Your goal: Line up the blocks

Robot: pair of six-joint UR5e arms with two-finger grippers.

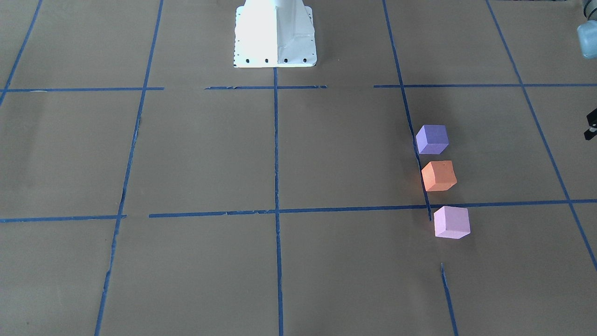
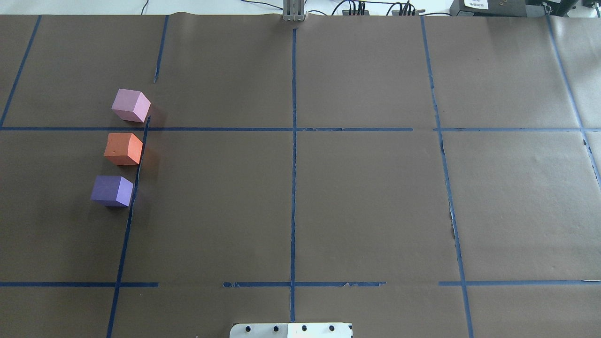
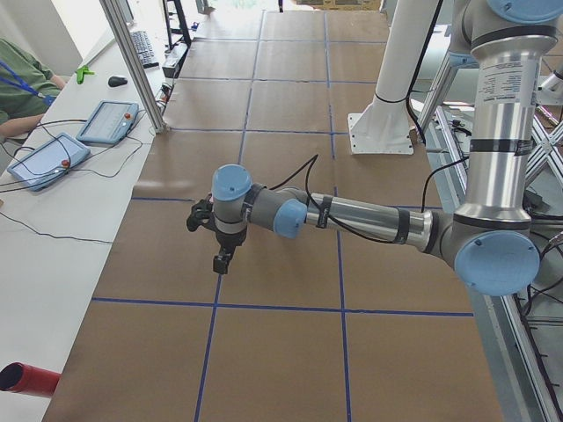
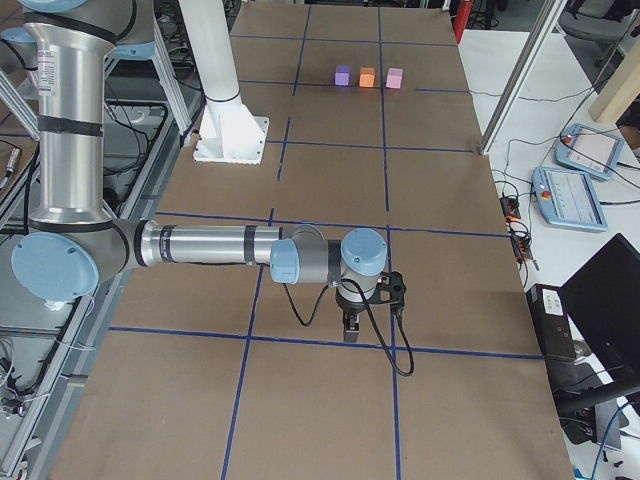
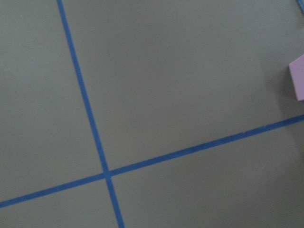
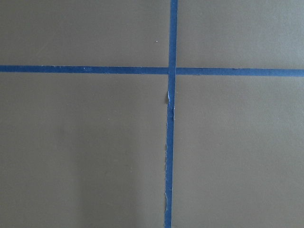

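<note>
Three blocks lie in a line along a blue tape line on the robot's left side of the table: the violet-purple block (image 2: 111,190) nearest the robot, the orange block (image 2: 123,149) in the middle, the pale pink block (image 2: 131,105) farthest. They also show in the front view: violet (image 1: 432,139), orange (image 1: 438,176), pink (image 1: 451,222). A corner of the pink block (image 5: 298,76) shows in the left wrist view. My left gripper (image 3: 222,262) hangs above the table away from the blocks; I cannot tell if it is open. My right gripper (image 4: 349,328) is far from them; I cannot tell its state.
The table is covered in brown paper (image 2: 366,202) with a grid of blue tape. The white robot base (image 1: 275,35) stands at the near middle edge. Tablets (image 3: 48,158) and cables lie on a side table, where a seated person's arm shows.
</note>
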